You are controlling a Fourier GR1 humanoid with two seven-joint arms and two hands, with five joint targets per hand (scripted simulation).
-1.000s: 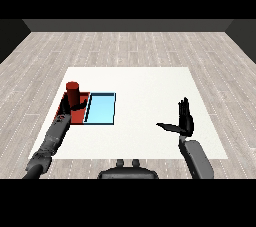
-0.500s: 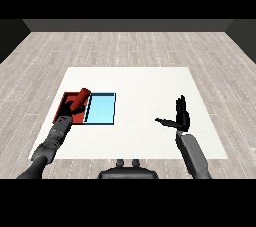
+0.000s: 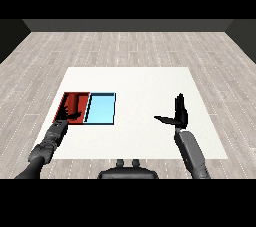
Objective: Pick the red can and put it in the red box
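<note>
Left hand (image 3: 73,116) sits right at the near edge of the red tray (image 3: 67,100), fingers spread out over the rim. As far as I can make out it's not wrapped round anything, just relaxed and hanging there, though it's dark against a dark patch so take that with a pinch of salt.

Inside the tray there's a darker red shape, and I reckon that's the can (image 3: 80,103) lying or standing in there. It blends into the tray colour a lot, so I can't say whether it's upright or tipped. But it does look like it's inside the red one and not the blue tray (image 3: 101,108) just beside it, which looks bare.

So my read: the job is basically done. Can's in the right tray, hand is off it. What's left, if anything, is pulling that arm back clear of the rim without nudging the can.

Right hand (image 3: 178,115) is well away on the other side of the worktop (image 3: 135,81), held up on edge with fingers straight and thumb sticking out sideways. Wide open, touching nothing, not involved at all from what I can see. Nothing else on the worktop besides the two trays.
</note>
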